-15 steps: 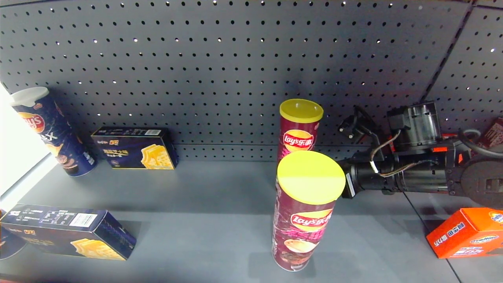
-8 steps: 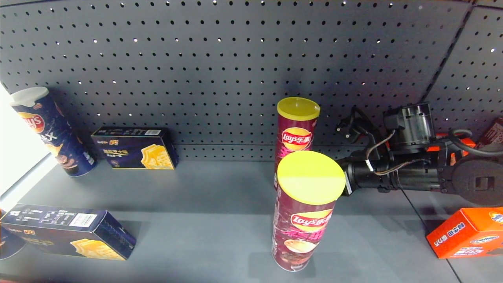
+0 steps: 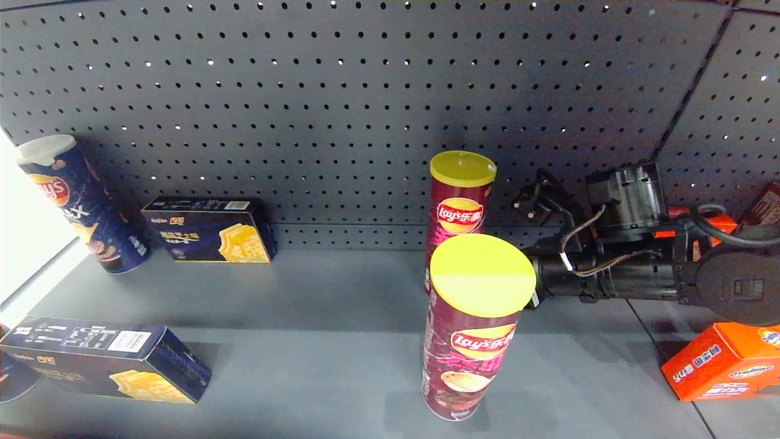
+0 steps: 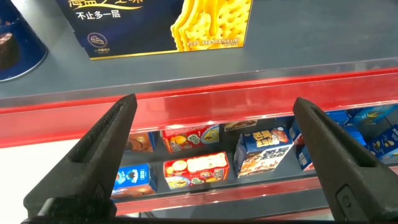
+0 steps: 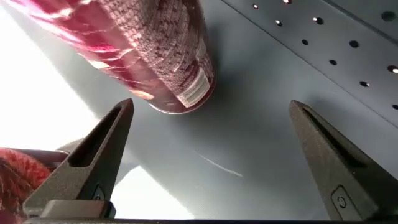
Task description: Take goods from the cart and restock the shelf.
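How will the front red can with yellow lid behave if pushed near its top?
The front can is tall, narrow and upright, so it would probably tip rather than slide. Fallen, its round body would likely roll on the flat shelf. It might hit the rear can behind.

A shop is shown, of the grocery or convenience kind. A grey metal shelf is backed by a perforated pegboard panel, as used in retail display units. Packaged snacks are set out on it: two crimson chip cans with yellow lids, a dark blue chip can, two navy cracker boxes and an orange box. In the left wrist view a red shelf edge is seen, and lower tiers are stocked with rows of small cartons.
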You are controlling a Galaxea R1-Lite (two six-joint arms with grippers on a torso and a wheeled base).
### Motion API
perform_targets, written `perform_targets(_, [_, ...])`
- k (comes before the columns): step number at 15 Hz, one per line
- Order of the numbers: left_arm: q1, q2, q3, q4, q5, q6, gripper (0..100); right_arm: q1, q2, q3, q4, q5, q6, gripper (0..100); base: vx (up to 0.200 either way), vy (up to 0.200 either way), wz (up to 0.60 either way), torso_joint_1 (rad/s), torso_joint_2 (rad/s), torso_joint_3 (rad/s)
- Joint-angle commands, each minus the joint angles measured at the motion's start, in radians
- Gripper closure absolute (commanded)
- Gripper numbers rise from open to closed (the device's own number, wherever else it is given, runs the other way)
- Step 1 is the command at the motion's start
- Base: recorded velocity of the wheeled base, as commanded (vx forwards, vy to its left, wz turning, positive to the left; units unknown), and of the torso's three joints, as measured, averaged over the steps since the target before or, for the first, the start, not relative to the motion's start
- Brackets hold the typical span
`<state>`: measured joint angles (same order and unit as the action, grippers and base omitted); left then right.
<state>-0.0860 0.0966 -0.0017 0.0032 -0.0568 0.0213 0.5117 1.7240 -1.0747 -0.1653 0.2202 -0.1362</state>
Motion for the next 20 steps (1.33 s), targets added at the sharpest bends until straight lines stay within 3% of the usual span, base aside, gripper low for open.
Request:
perform_targets(1, [0.000,0.002,0.000,0.000,0.000,0.000,0,0.004,0.012,-0.008,0.000,-0.001,0.000,0,0.000,0.000,0.00,0.000,0.00,0.000])
perform_targets(13, [0.000,0.002,0.000,0.000,0.000,0.000,0,0.002,0.042,-0.041,-0.002,-0.013,0.000,0,0.000,0.000,0.00,0.000,0.00,0.000])
perform_targets(20, [0.000,0.002,0.000,0.000,-0.001,0.005,0,-0.005,-0.213,0.142,0.000,-0.019,0.001,0,0.000,0.000,0.00,0.000,0.00,0.000])
